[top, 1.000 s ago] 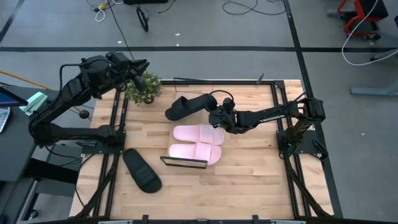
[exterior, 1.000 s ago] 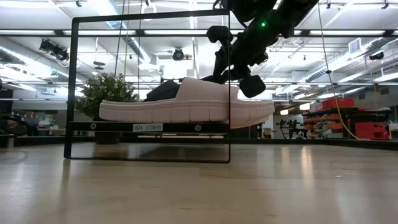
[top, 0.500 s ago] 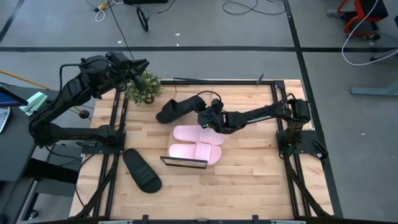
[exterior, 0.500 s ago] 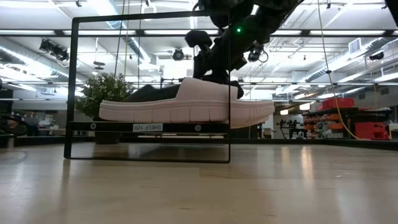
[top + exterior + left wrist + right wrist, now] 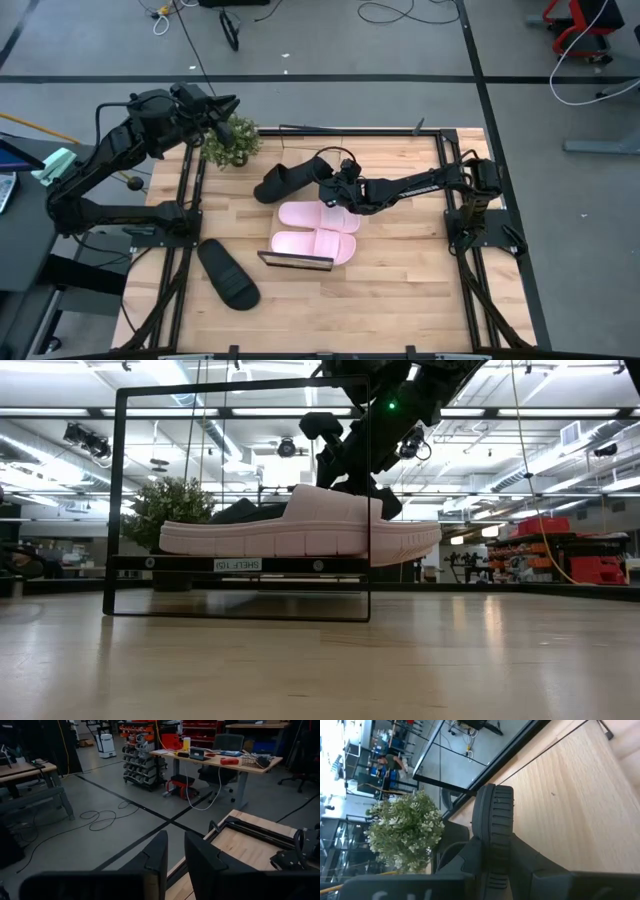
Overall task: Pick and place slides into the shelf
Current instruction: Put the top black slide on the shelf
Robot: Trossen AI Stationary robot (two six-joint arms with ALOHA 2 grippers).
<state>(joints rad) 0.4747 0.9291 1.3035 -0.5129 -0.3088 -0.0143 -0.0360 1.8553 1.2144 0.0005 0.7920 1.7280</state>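
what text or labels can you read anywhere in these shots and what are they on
A small white label on the front rail of the shelf, in the low view: it seems to read "SHELF 103", but the print is too small to be sure.
No print can be read on the pink slides, on the black slide held in the right pincer, or on the room's distant boxes and benches.

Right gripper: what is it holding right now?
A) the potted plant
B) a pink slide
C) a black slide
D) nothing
C: the right gripper is shut on a black slide, held just beyond the two pink slides on the shelf.
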